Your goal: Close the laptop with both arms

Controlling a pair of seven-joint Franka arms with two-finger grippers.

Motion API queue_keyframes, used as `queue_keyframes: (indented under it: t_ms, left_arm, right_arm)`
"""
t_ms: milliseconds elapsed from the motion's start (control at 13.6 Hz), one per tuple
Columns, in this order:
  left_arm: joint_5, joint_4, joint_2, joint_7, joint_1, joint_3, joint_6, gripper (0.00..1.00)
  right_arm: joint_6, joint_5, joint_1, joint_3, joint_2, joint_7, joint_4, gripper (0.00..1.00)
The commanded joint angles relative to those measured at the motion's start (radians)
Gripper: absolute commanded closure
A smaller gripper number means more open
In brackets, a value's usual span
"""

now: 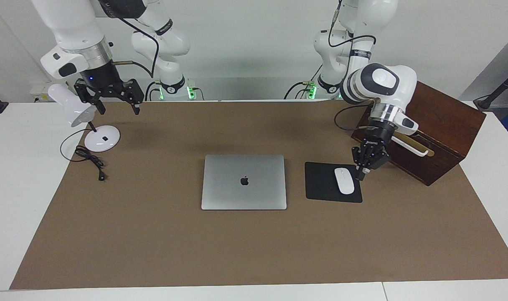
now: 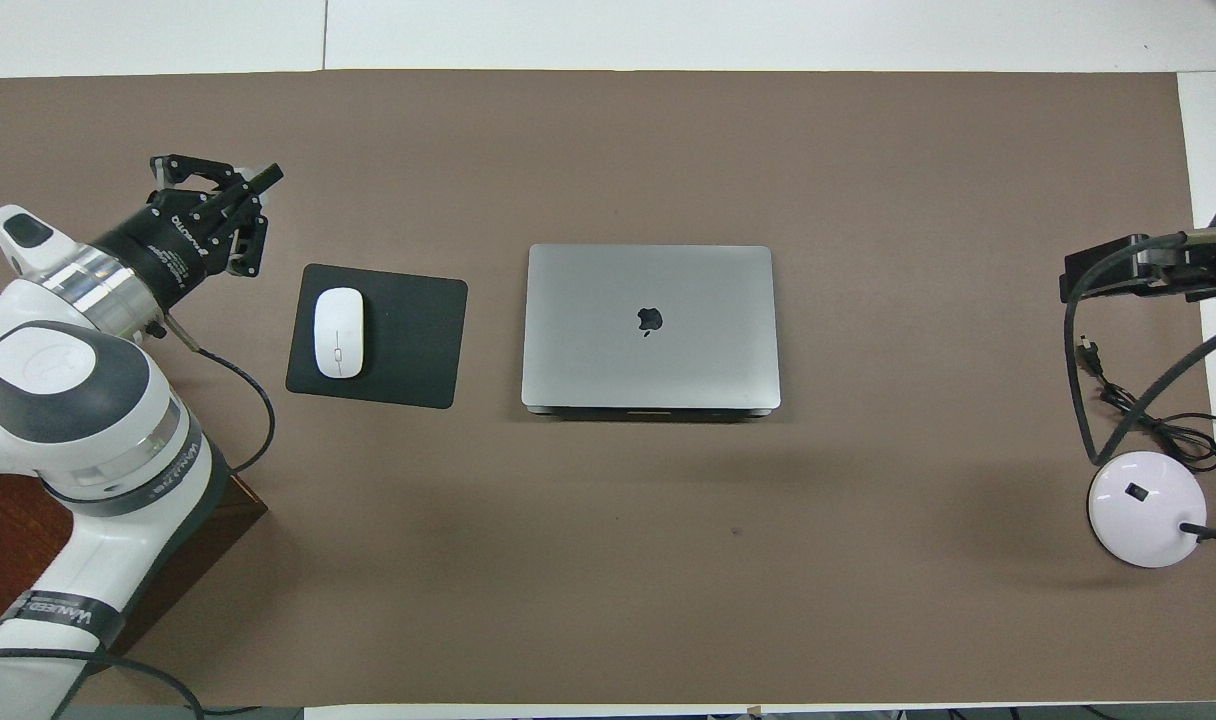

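Note:
The silver-grey laptop lies in the middle of the brown mat with its lid down flat and the apple logo up; it also shows in the overhead view. My left gripper is raised at the edge of the mouse pad toward the left arm's end of the table, beside the wooden box, and shows in the overhead view too. It is apart from the laptop. My right gripper is open and empty, raised by the desk lamp at the right arm's end.
A black mouse pad with a white mouse lies beside the laptop. A dark wooden box stands at the left arm's end. A white desk lamp with a black cable stands at the right arm's end.

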State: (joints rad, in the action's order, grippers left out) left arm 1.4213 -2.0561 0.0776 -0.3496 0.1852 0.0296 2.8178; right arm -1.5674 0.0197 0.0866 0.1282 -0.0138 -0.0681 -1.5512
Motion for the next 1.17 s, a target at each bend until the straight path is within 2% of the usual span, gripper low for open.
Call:
queue_keyframes:
  t_ms: [0,220,514,661,734,954,1101]
  left_arm:
    - [-0.274,0.022,0.036,0.012,-0.047,-0.008,0.023,1.00]
    - [-0.549,0.042,0.047,0.014,-0.131,-0.008,0.003,1.00]
    - [-0.782,0.037,0.025,0.017,-0.217,0.001,-0.130,1.00]
    - [-1.055,0.083,0.015,0.018,-0.262,0.004,-0.320,1.00]
    - [-1.153,0.123,0.010,0.020,-0.279,0.004,-0.416,1.00]
    - [-1.350,0.189,-0.047,0.027,-0.287,0.001,-0.682,1.00]
    - [-1.378,0.180,-0.120,0.034,-0.290,0.000,-0.829,1.00]
  right_arm:
    - [-0.003,-0.012,0.030,0.019,-0.009,0.025,-0.004,0.00]
    - [-0.002,-0.012,0.024,0.016,-0.009,0.025,-0.004,0.00]
    - [-0.002,-0.014,0.027,0.014,-0.015,0.025,-0.004,0.00]
    - [0.000,-0.015,0.027,0.011,-0.023,0.024,-0.007,0.00]
    - [-0.002,-0.027,0.028,0.011,-0.023,0.025,-0.012,0.00]
    - [-0.002,-0.049,0.044,0.010,-0.025,0.065,-0.017,0.00]
    - [-0.002,-0.049,0.042,0.010,-0.025,0.064,-0.017,0.00]
